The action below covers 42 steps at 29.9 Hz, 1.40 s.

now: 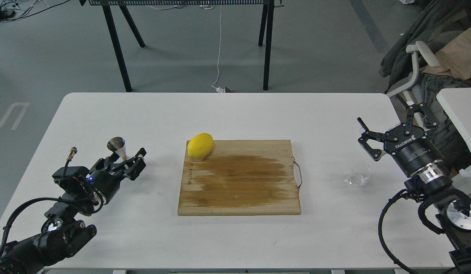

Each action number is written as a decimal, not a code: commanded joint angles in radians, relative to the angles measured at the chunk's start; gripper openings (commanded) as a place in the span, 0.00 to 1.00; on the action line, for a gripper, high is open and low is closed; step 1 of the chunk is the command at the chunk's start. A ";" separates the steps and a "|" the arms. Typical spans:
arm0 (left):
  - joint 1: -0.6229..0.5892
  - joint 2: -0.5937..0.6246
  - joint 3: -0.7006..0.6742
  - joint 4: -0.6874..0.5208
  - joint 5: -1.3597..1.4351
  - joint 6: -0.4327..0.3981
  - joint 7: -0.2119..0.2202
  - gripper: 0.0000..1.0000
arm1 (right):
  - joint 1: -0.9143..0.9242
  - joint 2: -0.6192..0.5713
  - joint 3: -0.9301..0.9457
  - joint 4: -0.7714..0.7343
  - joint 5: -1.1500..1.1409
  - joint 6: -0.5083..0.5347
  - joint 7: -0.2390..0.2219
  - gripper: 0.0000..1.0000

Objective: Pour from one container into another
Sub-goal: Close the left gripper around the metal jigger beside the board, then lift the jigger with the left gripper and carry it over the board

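Note:
The shiny steel jigger (pixel 117 145) stands upright on the left side of the white table (pixel 235 114). My left gripper (pixel 123 161) is open at the jigger's lower cone, one finger on each side, and it hides the base. I cannot tell whether the fingers touch the jigger. The small clear glass cup (pixel 359 176) sits on the right side of the table. My right gripper (pixel 392 123) is open and empty just behind and to the right of the cup, apart from it.
A wooden cutting board (pixel 239 182) with a wet stain and a metal handle lies mid-table. A yellow lemon (pixel 200 145) rests on its far left corner. A chair with clothes (pixel 429 57) stands off the table's right end.

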 commanded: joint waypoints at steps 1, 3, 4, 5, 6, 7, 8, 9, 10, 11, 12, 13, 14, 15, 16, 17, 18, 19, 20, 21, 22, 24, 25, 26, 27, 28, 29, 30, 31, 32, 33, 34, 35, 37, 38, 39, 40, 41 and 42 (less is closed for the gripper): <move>-0.024 -0.026 0.002 0.061 0.005 0.000 0.000 0.70 | 0.000 0.000 0.000 0.002 0.001 0.000 0.000 0.99; -0.036 -0.041 0.017 0.097 0.003 0.000 0.000 0.54 | 0.000 0.000 0.000 0.000 0.001 0.000 0.000 0.99; -0.041 -0.045 0.028 0.109 0.002 0.000 0.000 0.48 | 0.000 0.000 0.000 0.000 0.001 0.000 0.000 0.99; -0.042 -0.046 0.036 0.120 0.000 0.000 0.000 0.40 | 0.000 0.000 0.000 0.000 0.001 0.000 0.000 0.99; -0.042 -0.048 0.037 0.127 -0.001 0.000 0.000 0.32 | -0.002 0.000 0.000 0.000 0.001 0.000 0.000 0.99; -0.044 -0.051 0.037 0.130 -0.001 0.000 0.000 0.25 | -0.002 0.000 0.000 0.000 0.001 0.000 0.000 0.99; -0.044 -0.051 0.037 0.132 -0.003 0.000 0.000 0.17 | -0.003 0.000 0.000 0.000 0.001 0.000 0.000 0.99; -0.044 -0.051 0.037 0.134 -0.005 0.000 0.000 0.10 | -0.003 0.000 0.000 0.000 0.001 0.000 0.000 0.99; -0.046 -0.052 0.037 0.134 -0.005 0.000 0.000 0.08 | -0.003 0.000 0.000 0.000 0.001 0.000 0.000 0.99; -0.046 -0.051 0.037 0.134 -0.005 0.000 0.000 0.07 | -0.003 0.000 0.000 0.000 0.001 0.000 0.000 0.99; -0.046 -0.049 0.037 0.134 -0.005 0.000 0.000 0.06 | -0.003 0.000 0.000 0.000 0.001 0.000 0.000 0.98; -0.047 -0.049 0.037 0.132 -0.005 0.000 0.000 0.05 | -0.003 0.000 0.000 0.000 0.001 0.000 0.000 0.98; -0.047 -0.049 0.036 0.132 -0.003 0.000 0.000 0.05 | -0.005 0.000 -0.002 0.000 0.001 0.000 0.000 0.98; -0.050 -0.048 0.036 0.130 -0.003 0.000 0.000 0.05 | -0.006 0.000 -0.002 0.000 -0.001 0.000 0.000 0.99; -0.052 -0.046 0.036 0.129 -0.003 0.000 0.000 0.04 | -0.008 0.000 0.000 0.000 -0.001 0.000 0.000 0.99; -0.056 -0.045 0.036 0.123 -0.005 0.000 0.000 0.04 | -0.008 0.000 0.000 0.000 0.001 0.000 0.000 0.99; -0.061 -0.045 0.034 0.120 -0.003 0.000 0.000 0.04 | -0.008 0.000 0.000 0.000 -0.001 0.000 0.000 0.99; -0.067 -0.046 0.033 0.114 -0.003 0.000 0.000 0.04 | -0.008 0.000 0.000 0.000 -0.001 0.000 0.000 0.99; -0.075 -0.048 0.033 0.100 -0.003 0.000 0.000 0.04 | -0.008 0.000 0.000 0.000 0.001 0.000 0.000 0.99; -0.087 -0.045 0.033 0.074 -0.003 0.000 0.000 0.04 | -0.008 0.000 0.000 0.000 -0.001 0.000 0.000 0.98; -0.104 -0.038 0.033 0.036 -0.003 0.000 0.000 0.04 | -0.008 0.000 0.000 -0.001 -0.001 0.000 0.000 0.99; -0.148 -0.028 0.033 -0.027 -0.003 0.000 0.000 0.04 | -0.006 0.000 0.000 -0.002 -0.001 0.000 0.000 0.99; -0.176 -0.025 0.034 -0.053 -0.003 0.000 0.000 0.04 | -0.005 0.001 0.000 -0.003 -0.001 0.000 0.000 0.99; -0.200 -0.026 0.034 -0.069 -0.001 0.000 0.000 0.04 | -0.005 0.002 0.000 -0.003 -0.001 0.000 0.000 0.99; -0.228 -0.034 0.034 -0.077 0.002 0.000 0.000 0.04 | -0.002 0.002 0.000 -0.005 -0.001 0.000 0.000 0.98; -0.246 -0.038 0.036 -0.081 0.005 0.000 0.000 0.04 | -0.002 0.003 0.001 -0.011 -0.001 0.000 0.000 0.98; -0.266 -0.045 0.039 -0.083 0.008 0.000 0.000 0.04 | 0.000 0.005 0.001 -0.018 -0.001 0.000 0.000 0.99; -0.289 -0.064 0.053 -0.083 0.009 0.000 0.000 0.04 | 0.001 0.005 0.001 -0.024 -0.001 0.000 0.000 0.99; -0.308 -0.092 0.076 -0.083 0.009 0.000 0.000 0.04 | 0.003 0.005 0.001 -0.026 -0.001 0.000 0.000 0.98; -0.329 -0.124 0.105 -0.083 0.009 0.000 0.000 0.04 | 0.004 0.005 0.001 -0.028 -0.001 0.000 0.000 0.99; -0.349 -0.162 0.144 -0.083 0.009 0.000 0.000 0.04 | 0.005 0.005 0.001 -0.035 -0.001 0.000 0.000 0.99; -0.361 -0.198 0.181 -0.083 0.009 0.000 0.000 0.04 | 0.006 0.006 0.001 -0.043 0.001 0.000 0.000 0.99; -0.369 -0.224 0.217 -0.083 0.009 0.000 0.000 0.04 | 0.009 0.006 0.001 -0.049 0.001 0.000 0.000 0.98; -0.372 -0.270 0.289 -0.083 0.011 0.000 0.000 0.04 | 0.015 0.006 0.001 -0.061 0.001 0.000 0.000 0.98; -0.372 -0.293 0.318 -0.083 0.011 0.000 0.000 0.04 | 0.017 0.006 0.001 -0.064 0.002 0.000 0.000 0.98; -0.371 -0.310 0.333 -0.081 0.012 0.000 0.000 0.04 | 0.018 0.006 0.001 -0.066 0.002 0.000 0.000 0.99; -0.369 -0.310 0.350 -0.081 0.018 0.000 0.000 0.05 | 0.021 0.006 0.001 -0.066 0.002 0.000 0.000 0.99; -0.366 -0.310 0.358 -0.078 0.028 0.000 0.000 0.05 | 0.024 0.006 0.001 -0.067 0.002 0.000 0.000 0.98; -0.363 -0.310 0.363 -0.074 0.041 0.000 0.000 0.05 | 0.027 0.006 0.001 -0.067 0.002 0.000 0.000 0.98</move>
